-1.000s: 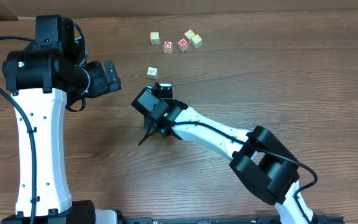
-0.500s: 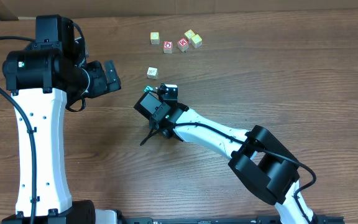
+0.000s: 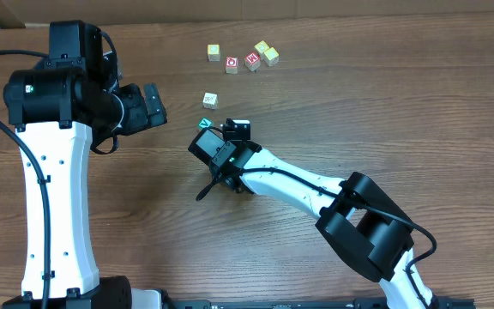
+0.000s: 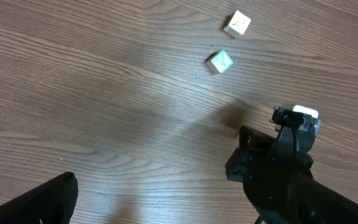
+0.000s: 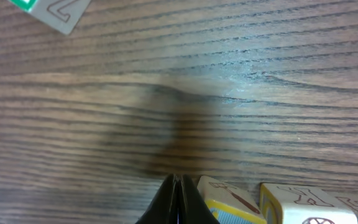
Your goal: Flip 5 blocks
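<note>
The wooden table (image 3: 418, 112) takes up the whole scene. The left arm (image 3: 54, 197) stands at its left side, and the right arm (image 3: 290, 184) reaches in from the lower right toward the middle. The left gripper (image 3: 148, 105) hangs over bare wood with its jaws spread wide and nothing between them. The right gripper (image 5: 178, 186) has its fingertips pressed tight together just over the wood, holding nothing.

Of the blocks, a green-faced one (image 3: 204, 124) lies just beside the right gripper's head, apart from it, and a cream one (image 3: 209, 100) sits a little farther back. Three others lie near the far edge, in a loose row with two red-faced cubes (image 3: 231, 63) (image 3: 252, 61).
</note>
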{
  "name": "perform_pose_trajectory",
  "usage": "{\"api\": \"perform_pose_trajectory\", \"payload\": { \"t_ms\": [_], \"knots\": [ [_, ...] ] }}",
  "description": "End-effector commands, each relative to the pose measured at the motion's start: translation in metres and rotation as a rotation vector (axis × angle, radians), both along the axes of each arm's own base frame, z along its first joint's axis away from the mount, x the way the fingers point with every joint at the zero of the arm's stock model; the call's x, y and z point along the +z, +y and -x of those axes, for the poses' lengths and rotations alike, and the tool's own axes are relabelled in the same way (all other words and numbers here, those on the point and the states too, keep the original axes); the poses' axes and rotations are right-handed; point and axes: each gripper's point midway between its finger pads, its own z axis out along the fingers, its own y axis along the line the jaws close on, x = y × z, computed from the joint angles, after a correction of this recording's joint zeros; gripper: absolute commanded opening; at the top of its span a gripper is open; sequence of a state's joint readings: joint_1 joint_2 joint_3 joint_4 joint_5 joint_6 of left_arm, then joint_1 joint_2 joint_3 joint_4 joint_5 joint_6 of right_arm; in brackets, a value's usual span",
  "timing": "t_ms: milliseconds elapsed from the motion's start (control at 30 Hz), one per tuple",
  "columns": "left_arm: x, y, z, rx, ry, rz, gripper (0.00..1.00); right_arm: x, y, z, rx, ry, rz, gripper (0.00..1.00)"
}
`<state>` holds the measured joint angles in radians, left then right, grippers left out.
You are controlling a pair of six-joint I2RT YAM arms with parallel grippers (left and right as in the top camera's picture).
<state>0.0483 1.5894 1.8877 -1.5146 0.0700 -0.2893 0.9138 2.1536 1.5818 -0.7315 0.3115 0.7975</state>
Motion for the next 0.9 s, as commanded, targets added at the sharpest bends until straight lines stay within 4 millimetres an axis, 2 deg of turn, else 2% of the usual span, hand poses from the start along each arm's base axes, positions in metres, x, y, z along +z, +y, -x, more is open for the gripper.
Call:
{"api": "perform_pose_trajectory", "payload": {
  "t_ms": [0,167,300,533,733,867],
  "knots": [
    [0.002,0.003,-0.002,0.019,-0.005,-0.002,1.0,0.01,0.011,-0.003,0.086,0.0,-0.011,0.05],
    [0.002,0.003,-0.002,0.019,-0.005,-0.002,1.0,0.006,0.028,0.017,0.225,0.103,-0.073,0.07],
    [0.002,0.003,-0.002,0.019,-0.005,-0.002,1.0,0.003,0.022,0.024,0.226,0.135,-0.055,0.07],
    [0.002,0.003,-0.002,0.019,-0.006,-0.002,1.0,0.002,0.013,0.021,0.208,0.121,-0.01,0.07],
    [0.002,0.003,-0.002,0.019,-0.006,-0.002,1.0,0.011,0.035,0.01,0.225,0.066,-0.106,0.07],
    [0.002,0.003,-0.002,0.019,-0.006,-0.002,1.0,0.013,0.018,-0.006,0.174,-0.017,-0.01,0.07]
  ]
}}
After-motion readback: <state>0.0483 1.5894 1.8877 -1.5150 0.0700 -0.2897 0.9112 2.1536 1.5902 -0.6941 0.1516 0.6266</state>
